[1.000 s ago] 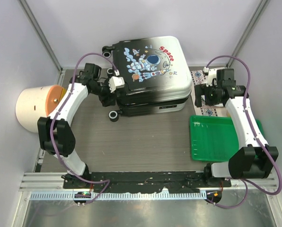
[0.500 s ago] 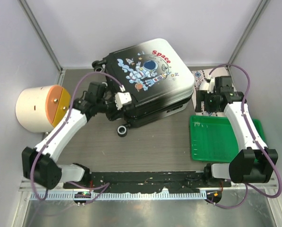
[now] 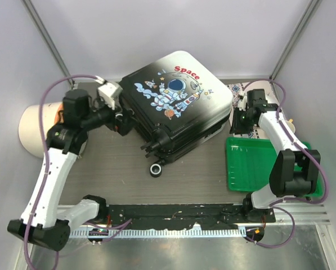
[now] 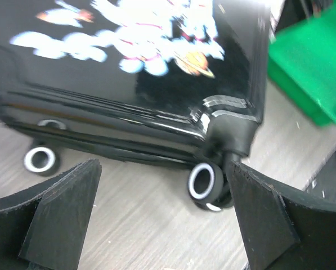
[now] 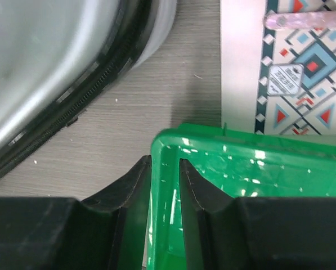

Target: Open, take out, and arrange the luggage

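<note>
The luggage (image 3: 176, 107) lies print side up in the middle of the table, turned at an angle, with a black wheel (image 3: 155, 169) sticking out toward me. My left gripper (image 3: 124, 122) is at its left side. In the left wrist view the left gripper (image 4: 163, 169) stands open over bare table, and a luggage wheel (image 4: 204, 183) sits just by the right finger. My right gripper (image 3: 241, 121) is at the far left corner of the green tray (image 3: 228, 163). In the right wrist view the right gripper (image 5: 165, 169) is nearly shut above the tray's rim (image 5: 166, 147).
A cream bin (image 3: 35, 132) with an orange lid lies at the left wall. A patterned card (image 5: 303, 67) with a pink stick (image 5: 303, 21) on it lies behind the tray. The luggage's light grey side (image 5: 61, 62) is close to the tray's left.
The luggage has swung round with its wheels toward me. My left gripper has let go, opened wide and drawn back left. My right gripper dropped to the tray's corner and closed most of the way above its rim.
</note>
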